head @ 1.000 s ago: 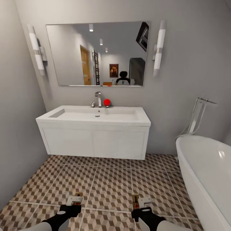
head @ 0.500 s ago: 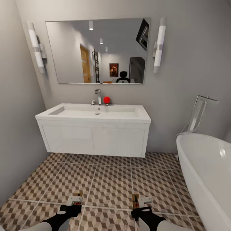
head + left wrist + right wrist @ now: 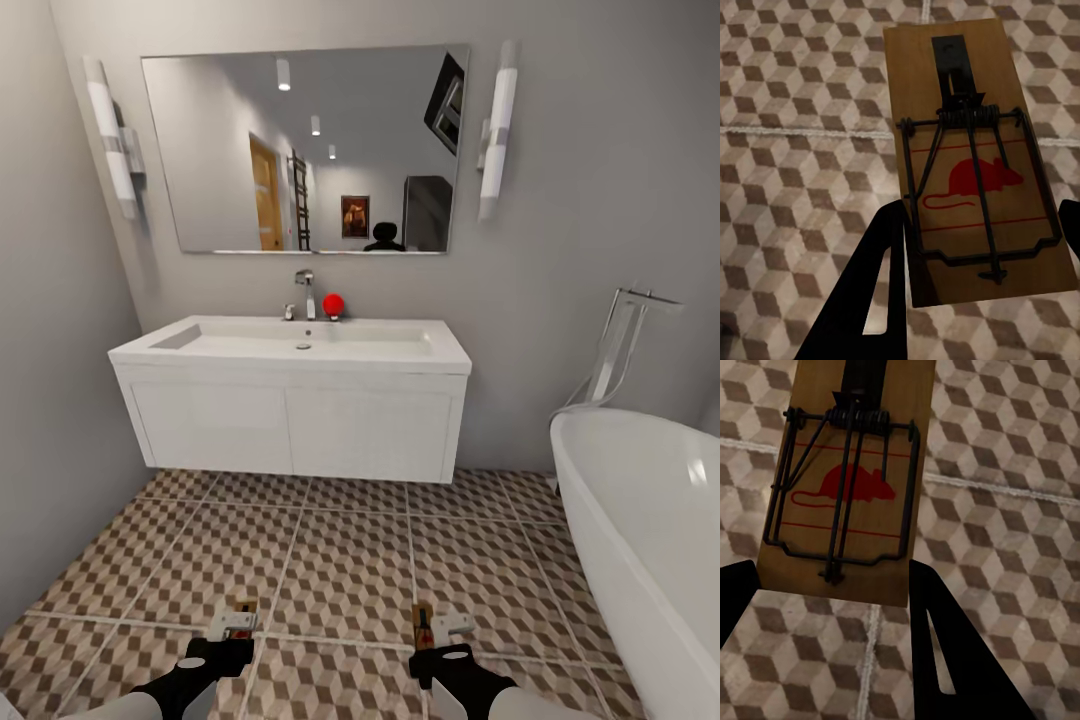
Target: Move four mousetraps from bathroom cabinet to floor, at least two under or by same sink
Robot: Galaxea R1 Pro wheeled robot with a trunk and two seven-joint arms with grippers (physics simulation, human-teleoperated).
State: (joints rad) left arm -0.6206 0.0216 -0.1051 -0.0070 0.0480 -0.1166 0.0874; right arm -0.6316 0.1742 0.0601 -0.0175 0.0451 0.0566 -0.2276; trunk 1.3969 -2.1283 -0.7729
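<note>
Wooden and flat, the two small brown mousetraps seen from the head, one in the left tool (image 3: 232,622) and one in the right tool (image 3: 440,628), hang over the cube-patterned brown-and-beige tiled bathroom floor (image 3: 340,560), well short of the wide white rectangular bathroom sink (image 3: 290,345). In the left wrist view, black fingers (image 3: 874,285) clench the board edges of the left mousetrap (image 3: 975,157); it looks light, stiff, best held clear of its sprung wire, the far finger cropped. Likewise the right mousetrap (image 3: 851,472) sits gripped, its top cut off.

Open bathroom floor (image 3: 350,570) ahead; bathtub (image 3: 650,530) right; bare wall (image 3: 50,420) left.
</note>
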